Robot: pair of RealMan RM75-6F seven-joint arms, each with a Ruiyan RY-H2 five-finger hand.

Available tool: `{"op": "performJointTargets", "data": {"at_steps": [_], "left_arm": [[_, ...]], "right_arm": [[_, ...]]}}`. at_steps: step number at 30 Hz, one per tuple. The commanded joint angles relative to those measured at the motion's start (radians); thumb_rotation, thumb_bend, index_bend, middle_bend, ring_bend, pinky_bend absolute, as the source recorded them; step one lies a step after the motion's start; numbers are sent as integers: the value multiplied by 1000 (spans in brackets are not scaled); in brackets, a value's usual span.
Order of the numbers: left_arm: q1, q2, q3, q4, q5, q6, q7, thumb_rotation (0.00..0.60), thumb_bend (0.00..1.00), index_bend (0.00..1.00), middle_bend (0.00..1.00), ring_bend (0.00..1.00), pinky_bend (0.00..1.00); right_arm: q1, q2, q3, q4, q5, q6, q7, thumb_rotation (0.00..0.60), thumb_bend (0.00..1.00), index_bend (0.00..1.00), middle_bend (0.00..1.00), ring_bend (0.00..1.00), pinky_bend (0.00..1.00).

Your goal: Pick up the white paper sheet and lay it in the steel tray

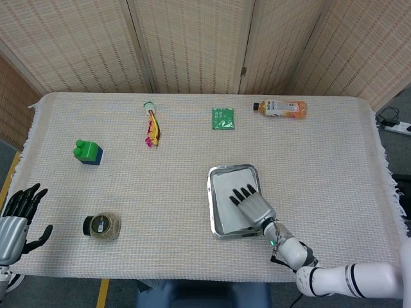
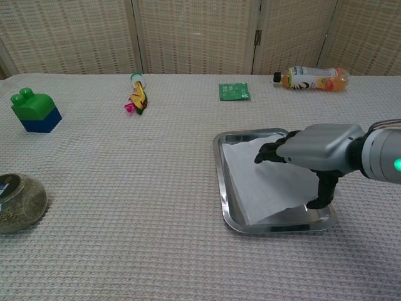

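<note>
1. Paper: the white paper sheet (image 2: 266,182) is seen lying in the steel tray (image 2: 220,179), its near right edge lifted slightly off the tray floor.
2. The right hand (image 2: 316,150) is held over the tray's right half, fingers (image 2: 270,152) extended flat above the sheet, thumb pointed down at the tray's near right corner; the sheet is not gripped.
3. The left hand (image 1: 16,218) is kept at the tabletop's near left edge, fingers spread, nothing held.
4. A jar (image 1: 101,226) and a green block (image 1: 87,152) are placed left; a bottle (image 1: 280,108) lies far right.
</note>
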Motion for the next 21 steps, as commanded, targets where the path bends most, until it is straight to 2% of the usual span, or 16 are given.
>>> {"op": "performJointTargets", "data": {"at_steps": [1,6,11,18,21], "left_arm": [[0,0,1,0,1,0,0,600,444,0,0,0,0],[1,-1,2,-2,6,4,5,600,444,0,0,0,0],[0,-2,3,-3,5,2,12,600,444,0,0,0,0],[0,-3,2,-2,5,3,11,600,444,0,0,0,0],[1,-1,3,-1,9,6,6,600,444,0,0,0,0]], "right_arm": [[107,49,-18,-73,155,-1,-58,600,311,0,0,0,0],[146,89,-44,-116,216,-16,-9,600,310,0,0,0,0],[178,81,-87,-88,210,3,3,600,311,0,0,0,0],[159,77,-94,-95,105,41,97,600,311,0,0,0,0],[117,104,-84,-111,26,54,195,600,311,0,0,0,0]]}}
